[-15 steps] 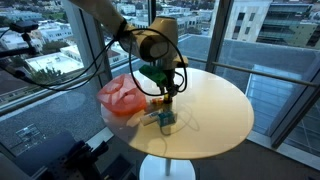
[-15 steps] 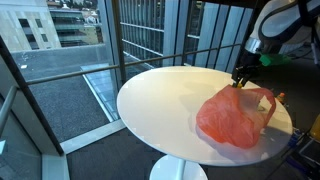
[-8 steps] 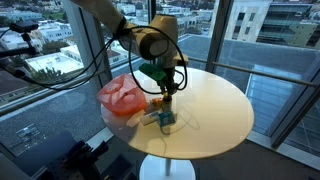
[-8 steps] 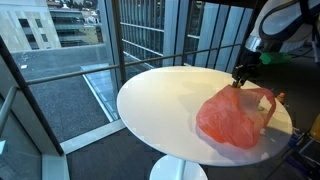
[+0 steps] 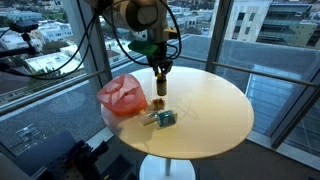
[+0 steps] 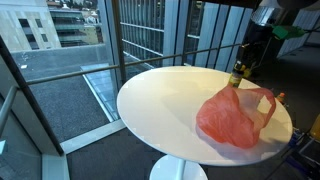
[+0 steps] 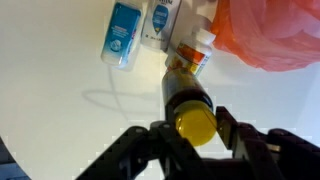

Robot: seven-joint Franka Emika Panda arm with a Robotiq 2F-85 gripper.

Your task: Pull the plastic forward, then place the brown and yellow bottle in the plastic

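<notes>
- Exterior view, item 1: tool [image 5: 159,80], pointing straight down, clenched on the cap of the bottle [image 5: 159,93]. The bottle hangs upright directly beneath the tool.
- Same view, item 2: red bag [image 5: 122,95], slumped on the round tabletop [image 5: 215,105] near its edge. It lies just beside the bottle, and contact between them cannot be told.
- Same view, item 3: teal packet [image 5: 161,118], flat on the tabletop, nearer the camera than the bottle and apart from it.
- Exterior view, opposite angle: tool [image 6: 244,64] at the far rim of the tabletop [image 6: 160,105], closed on the top of the bottle [image 6: 237,78]. The bottle is upright behind the bag [image 6: 237,115], just above the bag's upper fold.
- Wrist view, item 1: tool [image 7: 196,128], with one finger [image 7: 232,130] either side of the bottle's yellow cap. The brown body of the bottle [image 7: 183,88] extends away from the camera.
- Wrist view, item 2: bag [image 7: 270,35] in the upper right corner.
- Wrist view, item 3: small bottle [image 7: 201,50], white and orange, lying between the bag and the blue packet [image 7: 122,35].
</notes>
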